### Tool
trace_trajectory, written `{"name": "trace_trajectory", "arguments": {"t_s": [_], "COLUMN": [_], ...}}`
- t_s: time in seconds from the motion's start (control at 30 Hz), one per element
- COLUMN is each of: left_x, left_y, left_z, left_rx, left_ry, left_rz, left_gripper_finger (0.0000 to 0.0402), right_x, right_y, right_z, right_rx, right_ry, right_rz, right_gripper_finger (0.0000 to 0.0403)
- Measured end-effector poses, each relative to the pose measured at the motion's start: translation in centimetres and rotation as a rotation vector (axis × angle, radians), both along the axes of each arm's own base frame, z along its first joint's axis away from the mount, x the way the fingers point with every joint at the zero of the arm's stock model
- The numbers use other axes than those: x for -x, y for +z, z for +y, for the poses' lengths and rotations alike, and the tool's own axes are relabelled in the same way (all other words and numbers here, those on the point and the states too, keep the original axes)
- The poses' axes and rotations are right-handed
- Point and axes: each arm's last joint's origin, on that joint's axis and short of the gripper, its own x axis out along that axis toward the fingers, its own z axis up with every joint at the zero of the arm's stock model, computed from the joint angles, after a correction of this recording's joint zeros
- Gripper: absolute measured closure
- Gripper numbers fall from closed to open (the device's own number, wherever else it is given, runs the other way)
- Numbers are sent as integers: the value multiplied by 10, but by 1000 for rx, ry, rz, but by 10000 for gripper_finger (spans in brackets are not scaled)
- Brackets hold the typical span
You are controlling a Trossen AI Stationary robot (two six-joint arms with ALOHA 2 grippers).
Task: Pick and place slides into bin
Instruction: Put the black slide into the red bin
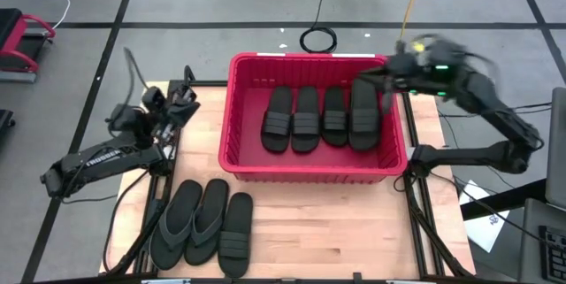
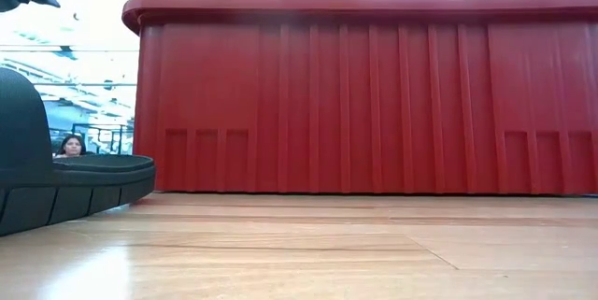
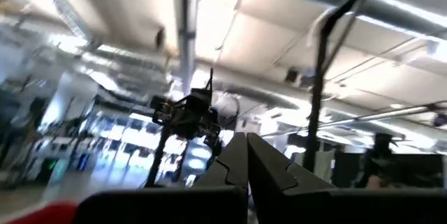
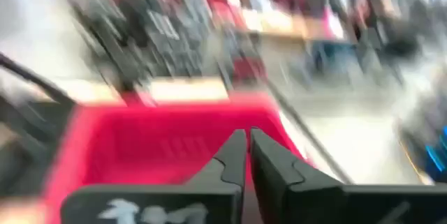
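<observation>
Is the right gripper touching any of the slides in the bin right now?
Apart. In the right wrist view the right gripper is shut with nothing between its fingers, and the bin lies beyond it; the slides lie flat inside.

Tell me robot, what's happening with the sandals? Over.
Left gripper shut, empty, beside the bin. Right gripper shut, empty, over bin's edge. Four sandals in, three on table. Nothing blocking.

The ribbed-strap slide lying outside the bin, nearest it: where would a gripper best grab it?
Probably the wide strap band of that slide: it arches above the flat sole, giving two fingers something to close on. Come straight down from above, since another slide lies against one side.
</observation>
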Motion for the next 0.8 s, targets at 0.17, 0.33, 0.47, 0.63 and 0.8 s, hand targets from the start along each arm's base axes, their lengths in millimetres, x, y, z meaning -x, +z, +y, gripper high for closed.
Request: {"name": "trace_trajectory", "arguments": {"t_s": [0.17,0.33,0.47,0.63,0.8], "left_x": [4,9,12,12,6], "left_y": [22,39,47,48,46], "left_z": [-7,-16,-23,-29,-33], "left_rx": [-86,-162,-173,-162,-99], "left_ry": [-110,-280,-397,-465,-453], "left_rz": [30,84,125,171,232], "left_gripper_finger": [401,401,401,401,402], "right_x": [36,68,80,74,77], "right_y": [48,69,57,46,47], "right_z": [33,56,60,57,59], "right_rx": [-8,-161,-344,-433,-377], "right_ry": [267,508,464,385,412], "right_rz": [-264,-385,-327,-280,-286], "right_gripper_finger": [399,401,402,402,403]}}
